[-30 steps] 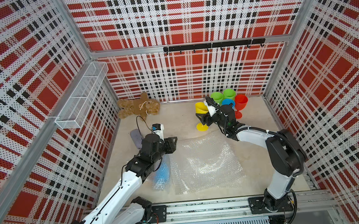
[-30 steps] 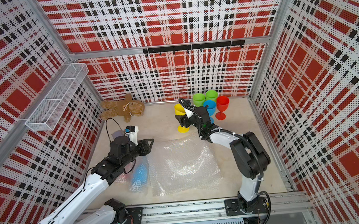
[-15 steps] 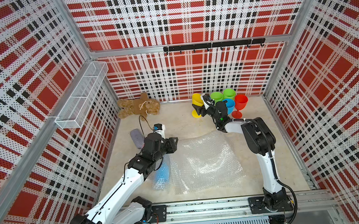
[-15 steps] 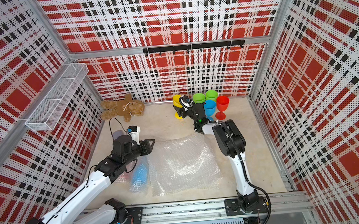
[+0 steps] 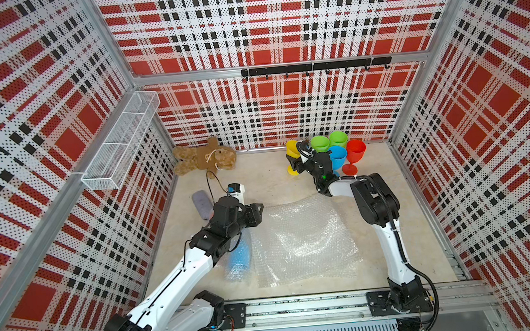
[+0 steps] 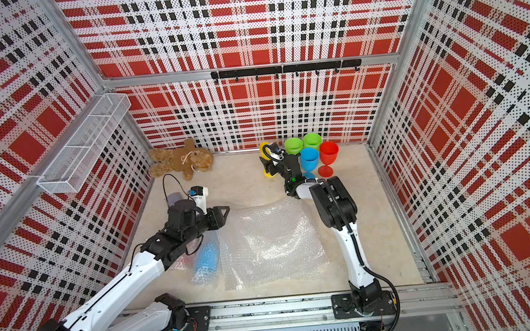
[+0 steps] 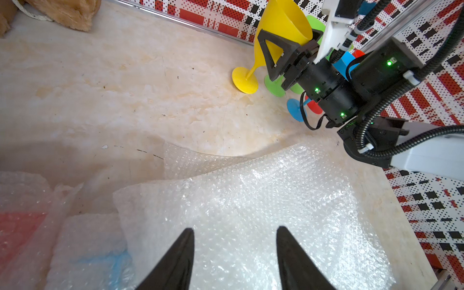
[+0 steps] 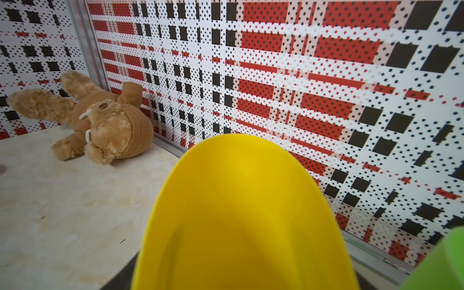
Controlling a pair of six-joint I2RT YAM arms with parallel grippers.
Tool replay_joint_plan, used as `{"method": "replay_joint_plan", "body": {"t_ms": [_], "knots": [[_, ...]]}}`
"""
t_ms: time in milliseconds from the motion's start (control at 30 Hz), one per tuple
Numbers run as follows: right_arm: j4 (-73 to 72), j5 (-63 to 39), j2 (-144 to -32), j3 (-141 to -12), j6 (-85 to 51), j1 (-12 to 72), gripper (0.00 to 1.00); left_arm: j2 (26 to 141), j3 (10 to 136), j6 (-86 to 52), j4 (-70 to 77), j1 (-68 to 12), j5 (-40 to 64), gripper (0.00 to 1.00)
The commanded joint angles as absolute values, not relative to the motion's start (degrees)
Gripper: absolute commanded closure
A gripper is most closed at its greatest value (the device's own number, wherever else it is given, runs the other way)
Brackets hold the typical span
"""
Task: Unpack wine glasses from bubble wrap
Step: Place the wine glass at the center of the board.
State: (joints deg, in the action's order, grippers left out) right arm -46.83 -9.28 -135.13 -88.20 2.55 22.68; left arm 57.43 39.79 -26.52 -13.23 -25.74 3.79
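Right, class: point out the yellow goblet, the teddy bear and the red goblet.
yellow goblet (image 7: 244,83): left wrist view, its foot.
teddy bear (image 8: 111,129): right wrist view, its head.
red goblet (image 5: 355,149): a top view, its bowl.

Pretty clearly a robot lab cell, not anyone's home: plaid printed walls (image 5: 278,16) on aluminium framing (image 5: 185,77), and two arms (image 5: 393,253) bolted to a rail (image 5: 301,309) along the bench's (image 5: 258,179) front edge.

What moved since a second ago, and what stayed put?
The right hand, holding the yellow glass, carried it back toward the far wall, so it is now beside a green glass. The hand has not let go, and the glass leans. The left hand stayed open above the bubble wrap. The wrap and the teddy bear did not move.
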Motion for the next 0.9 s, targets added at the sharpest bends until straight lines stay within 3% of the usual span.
{"method": "replay_joint_plan", "body": {"t_ms": [0, 867], "knots": [[-46.1, -5.4, -136.6, -90.8, 2.9, 22.1, 0.41, 57.6, 39.1, -26.5, -11.6, -25.0, 4.3, 0.45], [-37.0, -2.0, -136.9, -95.0, 2.3, 22.1, 0.24, 57.6, 39.1, -26.5, -11.6, -24.5, 4.6, 0.45]]}}
